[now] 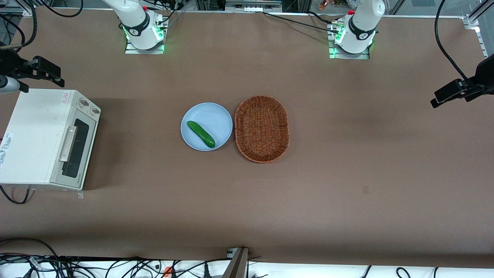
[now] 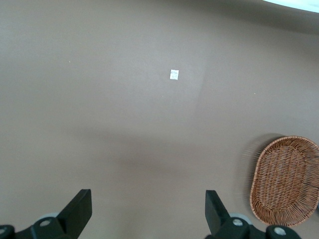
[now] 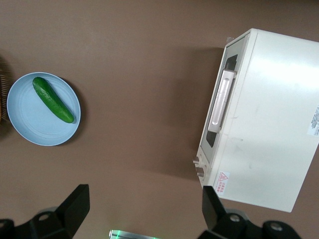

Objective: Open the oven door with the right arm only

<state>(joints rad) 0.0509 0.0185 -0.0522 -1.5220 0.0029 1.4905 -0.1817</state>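
Note:
The cream-white oven (image 1: pixel 34 139) stands at the working arm's end of the table. Its light-grey oven door (image 1: pixel 79 154) is closed, with the silver bar handle (image 1: pixel 67 143) across the dark window, and it faces the blue plate. The right wrist view shows the oven (image 3: pixel 269 119), the door handle (image 3: pixel 219 104) and the two knobs (image 3: pixel 199 167) from high above. The right arm's black gripper (image 1: pixel 42 71) hangs high over the table, just farther from the front camera than the oven. In the right wrist view the gripper (image 3: pixel 143 194) is open and empty.
A blue plate (image 1: pixel 216 116) with a green cucumber (image 1: pixel 200 134) sits mid-table beside a wicker basket (image 1: pixel 261 128). The right wrist view shows the plate (image 3: pixel 30 124) and cucumber (image 3: pixel 52 99). The left wrist view shows the basket (image 2: pixel 286 179).

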